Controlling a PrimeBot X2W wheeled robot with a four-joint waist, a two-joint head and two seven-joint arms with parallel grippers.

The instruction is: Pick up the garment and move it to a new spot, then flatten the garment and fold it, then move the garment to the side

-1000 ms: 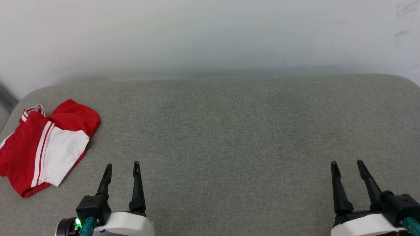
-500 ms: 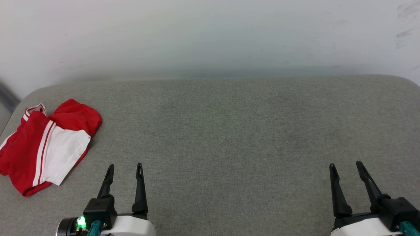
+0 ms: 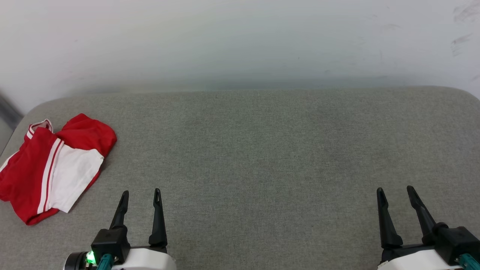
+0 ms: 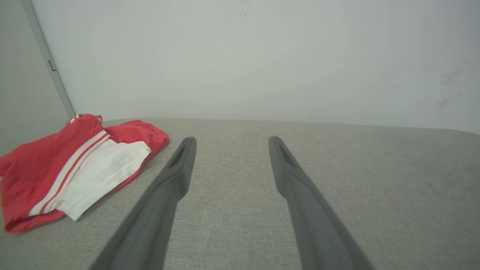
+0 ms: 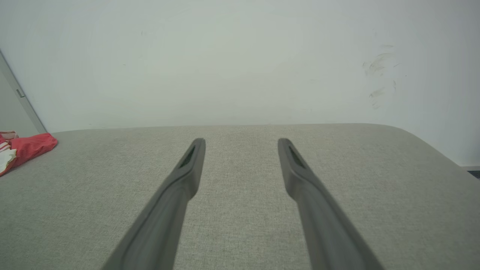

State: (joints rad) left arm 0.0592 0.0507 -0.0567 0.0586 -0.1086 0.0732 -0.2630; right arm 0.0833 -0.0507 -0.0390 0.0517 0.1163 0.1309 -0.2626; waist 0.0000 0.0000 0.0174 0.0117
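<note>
The garment point(image 3: 52, 165) is a red shirt with a white sleeve and red-white stripe trim, lying in a loose bundle at the far left of the grey cushioned surface point(image 3: 255, 150). It also appears in the left wrist view point(image 4: 75, 165) and at the left edge of the right wrist view point(image 5: 22, 148). My left gripper point(image 3: 141, 193) stands open at the lower left, just right of the garment and apart from it. My right gripper point(image 3: 395, 190) is open at the lower right, with nothing between its fingers.
A pale wall point(image 3: 240, 41) rises right behind the surface's far edge. The surface has rounded corners at the back left and back right. A grey vertical strip point(image 4: 48, 63) stands at the left beyond the garment.
Both grippers have drawn back a little toward the bottom of the head view. The garment lies as before.
</note>
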